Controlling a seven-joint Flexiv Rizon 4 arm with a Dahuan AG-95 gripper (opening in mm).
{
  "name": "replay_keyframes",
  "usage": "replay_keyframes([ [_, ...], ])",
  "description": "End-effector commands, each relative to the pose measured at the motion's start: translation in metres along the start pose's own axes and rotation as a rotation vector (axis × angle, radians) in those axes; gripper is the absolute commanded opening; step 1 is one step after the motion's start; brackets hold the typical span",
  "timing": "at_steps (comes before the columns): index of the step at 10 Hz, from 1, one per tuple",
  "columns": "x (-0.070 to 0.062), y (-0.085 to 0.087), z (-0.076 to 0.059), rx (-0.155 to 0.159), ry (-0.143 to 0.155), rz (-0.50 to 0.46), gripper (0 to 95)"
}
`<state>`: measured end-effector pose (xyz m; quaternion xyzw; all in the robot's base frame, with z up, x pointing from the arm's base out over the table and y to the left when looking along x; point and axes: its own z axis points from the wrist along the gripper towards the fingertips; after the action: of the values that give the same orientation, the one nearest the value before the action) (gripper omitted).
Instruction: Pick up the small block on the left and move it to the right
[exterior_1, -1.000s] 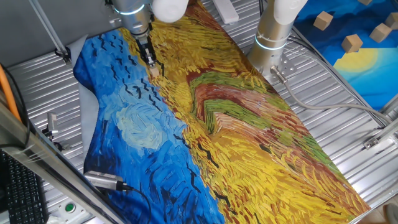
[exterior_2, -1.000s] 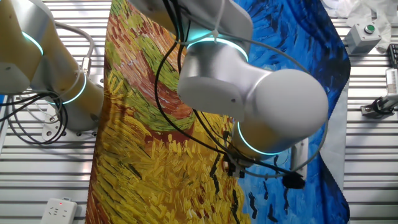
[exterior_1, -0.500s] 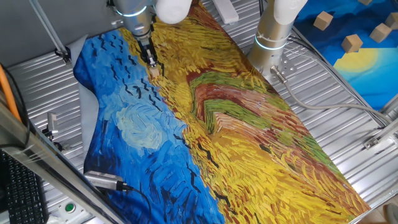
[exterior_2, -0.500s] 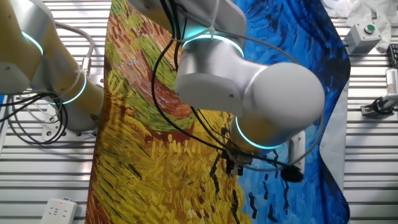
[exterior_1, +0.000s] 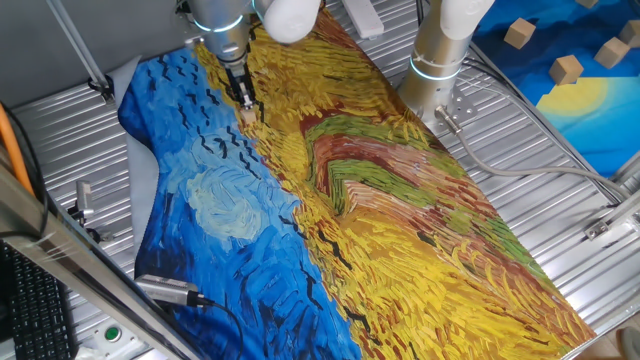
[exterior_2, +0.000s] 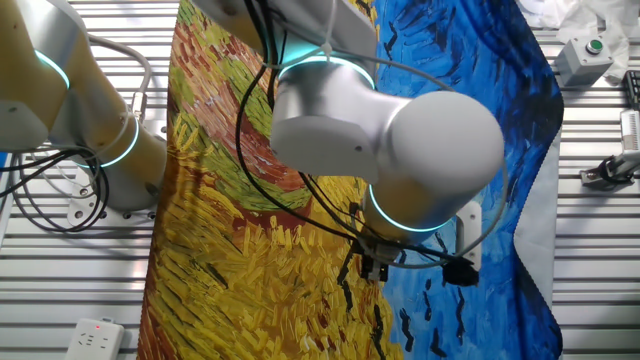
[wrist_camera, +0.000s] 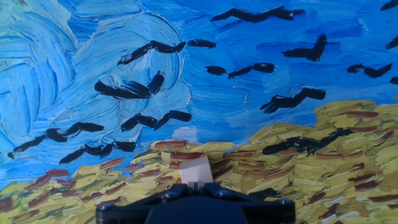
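Rizon arm reaches down from upper left in one fixed view, wrist vertical, gripper (exterior_1: 246, 106) pointing straight down. Fingers (exterior_1: 241, 92) narrow, drawn close together. In other fixed view, bulky wrist joint partly hides hand. Hand view: black gripper base (wrist_camera: 196, 208) along bottom edge.

Small block (wrist_camera: 196, 170) on cloth (wrist_camera: 249, 93), beneath tool (exterior_1: 244, 97)

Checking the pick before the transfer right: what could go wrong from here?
1. The tiny pale-tan wooden cube sits at the very tip of the pincer; such a shallow hold may slip.
2. The wrinkled painted cloth might snag a low carry.
3. The other fixed view partly hides the hand behind the arm, so a grip is hard to confirm.
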<state>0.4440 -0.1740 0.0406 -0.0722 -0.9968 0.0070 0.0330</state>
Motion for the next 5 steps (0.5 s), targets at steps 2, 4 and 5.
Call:
replay_keyframes([
  [2,0.0006,0.0,-0.0016,-0.007,-0.001,0.007,0.0],
  [4,0.0005,-0.0001,-0.0033,-0.008,-0.002,0.0,19.0],
  [5,0.0005,-0.0002,-0.0035,-0.007,-0.003,0.0,19.0],
])
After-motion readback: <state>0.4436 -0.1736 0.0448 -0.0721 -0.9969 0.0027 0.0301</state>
